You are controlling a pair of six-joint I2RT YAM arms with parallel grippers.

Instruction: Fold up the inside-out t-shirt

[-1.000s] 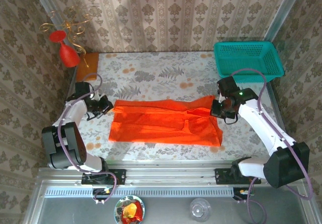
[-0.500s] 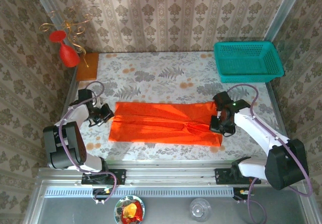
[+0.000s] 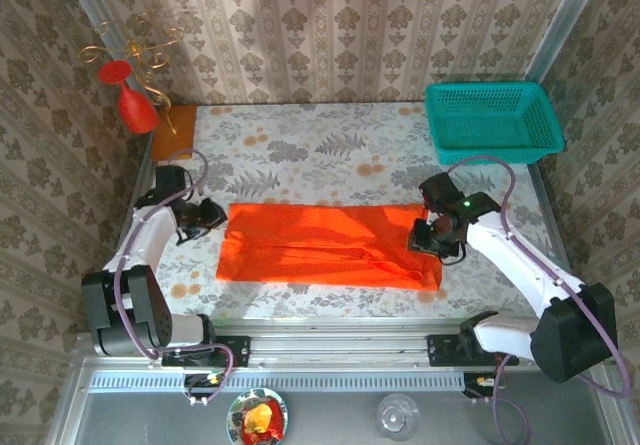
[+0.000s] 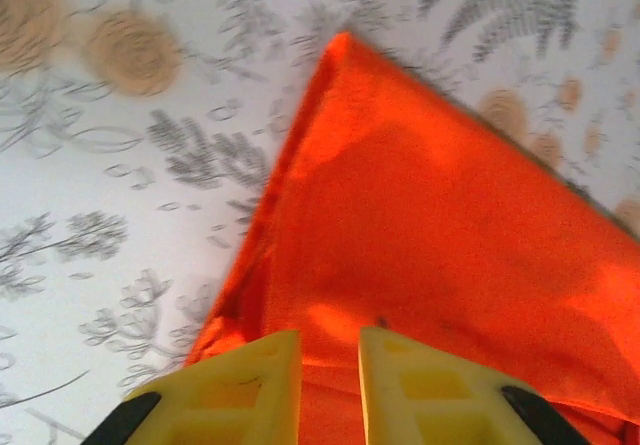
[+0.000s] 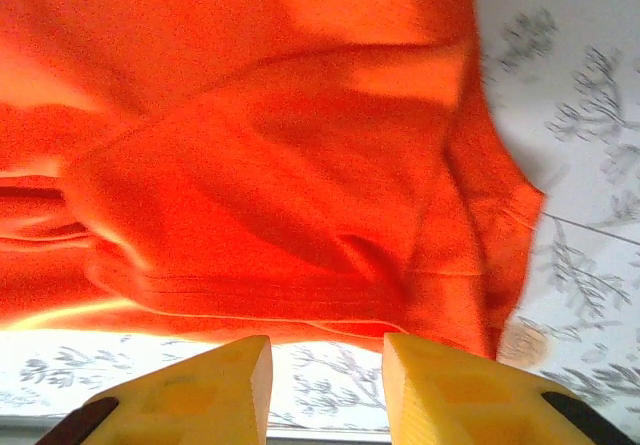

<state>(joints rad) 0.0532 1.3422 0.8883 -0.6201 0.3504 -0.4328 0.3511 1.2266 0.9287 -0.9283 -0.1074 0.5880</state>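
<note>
near rail: grey metal rail along the near table edge, with both arm bases on it.
t-shirt: bright orange cloth t-shirt lies flat as a long left-to-right band on the near half of the floral-print table.
left gripper: left gripper is held well above the table, just off the shirt's left end. Its yellow fingers stand a narrow gap apart, with cloth showing through; can't tell if any is caught.
right gripper: right gripper is over the shirt's right end, jaws apart wider, nothing between them.
left wrist extra: shows the shirt's pointed far corner, which the top view flattens.
right wrist extra: shows the hem, seam lines and rumpled folds at the near edge, with bare table in the finger gap.
far right: teal plastic mesh basket, well apart from the shirt.
far left: red goblet-shaped ornament beside an orange-brown wooden block.
</note>
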